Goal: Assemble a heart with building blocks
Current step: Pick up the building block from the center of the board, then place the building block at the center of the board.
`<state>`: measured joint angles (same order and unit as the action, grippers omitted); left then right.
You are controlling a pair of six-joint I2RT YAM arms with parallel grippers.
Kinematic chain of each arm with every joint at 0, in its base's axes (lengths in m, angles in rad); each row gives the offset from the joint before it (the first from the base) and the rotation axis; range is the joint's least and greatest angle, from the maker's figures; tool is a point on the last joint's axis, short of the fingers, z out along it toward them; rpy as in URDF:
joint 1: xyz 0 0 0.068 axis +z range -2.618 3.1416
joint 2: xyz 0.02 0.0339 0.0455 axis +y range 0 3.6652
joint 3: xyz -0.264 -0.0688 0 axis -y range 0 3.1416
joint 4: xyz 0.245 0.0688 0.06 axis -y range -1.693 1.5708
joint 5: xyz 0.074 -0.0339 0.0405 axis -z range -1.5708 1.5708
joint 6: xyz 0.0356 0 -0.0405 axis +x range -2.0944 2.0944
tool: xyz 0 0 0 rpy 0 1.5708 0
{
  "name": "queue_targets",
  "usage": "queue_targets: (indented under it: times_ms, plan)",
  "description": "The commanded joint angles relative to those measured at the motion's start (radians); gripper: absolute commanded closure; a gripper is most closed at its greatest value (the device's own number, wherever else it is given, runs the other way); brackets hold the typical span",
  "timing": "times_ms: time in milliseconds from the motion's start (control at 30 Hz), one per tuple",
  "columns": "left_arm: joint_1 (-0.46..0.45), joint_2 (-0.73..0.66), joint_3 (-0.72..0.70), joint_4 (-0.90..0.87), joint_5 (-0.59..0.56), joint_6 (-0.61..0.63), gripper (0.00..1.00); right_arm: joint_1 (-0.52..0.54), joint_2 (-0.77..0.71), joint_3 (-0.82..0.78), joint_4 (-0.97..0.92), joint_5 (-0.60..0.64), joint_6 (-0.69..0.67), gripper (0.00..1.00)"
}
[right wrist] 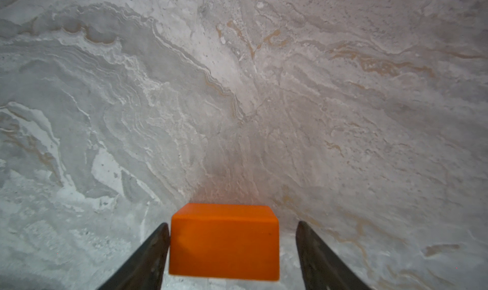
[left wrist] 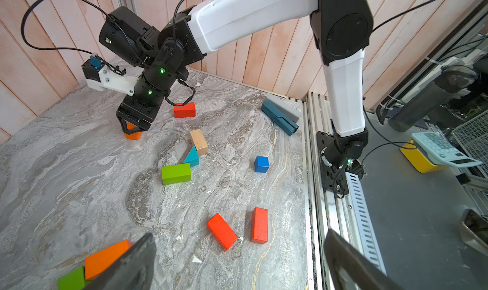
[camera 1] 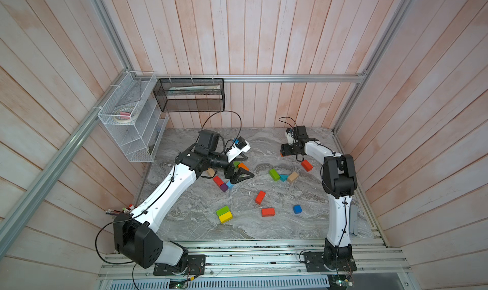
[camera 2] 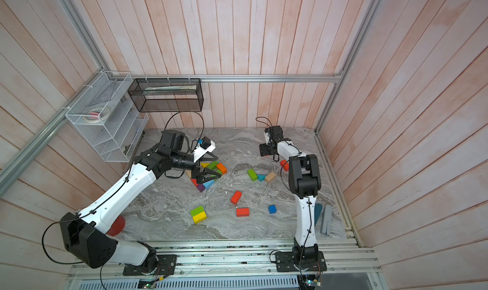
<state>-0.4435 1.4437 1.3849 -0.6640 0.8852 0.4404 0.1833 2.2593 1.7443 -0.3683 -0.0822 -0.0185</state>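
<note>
My right gripper [camera 1: 284, 151] is at the back right of the marble table, pointing down, its jaws open around an orange block [right wrist: 224, 243]. One finger touches the block; the other stands a small gap away. The block rests on the table [left wrist: 133, 136]. My left gripper [camera 1: 243, 179] hangs wide open and holds nothing, over a cluster of blocks at the left centre: orange [camera 1: 243, 166], red [camera 1: 218, 180], purple [camera 1: 224, 187]. Loose on the table lie a green brick [camera 1: 274, 174], a teal wedge [camera 1: 283, 177], a tan brick [camera 1: 292, 177], red bricks [camera 1: 260, 197], a blue cube [camera 1: 297, 209] and a green-and-yellow pair [camera 1: 224, 214].
Long grey and dark-blue bars [camera 2: 326, 220] lie by the right arm's base at the table's right edge. A white wire rack [camera 1: 132, 117] and a black mesh basket [camera 1: 190, 94] hang on the back-left walls. Aluminium rails run along the table's front edge.
</note>
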Motion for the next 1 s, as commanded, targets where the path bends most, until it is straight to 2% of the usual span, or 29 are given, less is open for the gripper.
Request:
queue_targets:
  times_ms: [0, 333, 600, 967]
  plan:
    - [-0.002, 0.009, -0.01, 0.008, 0.021, -0.006, 0.0, 0.011, 0.037, 0.032, -0.038, 0.015, 0.006, 0.27]
    - [-0.003, 0.003, -0.008, 0.007, 0.018, -0.003, 0.0, 0.039, 0.028, 0.012, -0.023, 0.066, -0.006, 0.42]
    - [-0.004, -0.002, -0.007, 0.009, 0.021, -0.009, 0.0, 0.102, -0.056, -0.08, 0.034, 0.078, -0.037, 0.44]
    - [-0.003, -0.034, -0.023, 0.054, -0.003, -0.05, 0.0, 0.264, -0.234, -0.271, 0.112, 0.079, -0.033, 0.45]
